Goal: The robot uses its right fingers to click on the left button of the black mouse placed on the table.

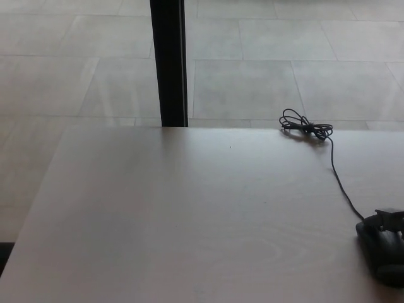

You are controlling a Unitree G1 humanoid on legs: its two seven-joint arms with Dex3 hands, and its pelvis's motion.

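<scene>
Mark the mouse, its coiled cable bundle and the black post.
black mouse (382, 255), head view, on its dark body at the table's right edge.
coiled cable bundle (305, 126), head view, on the knot of loops.
black post (169, 63), head view, mid-shaft.
</scene>
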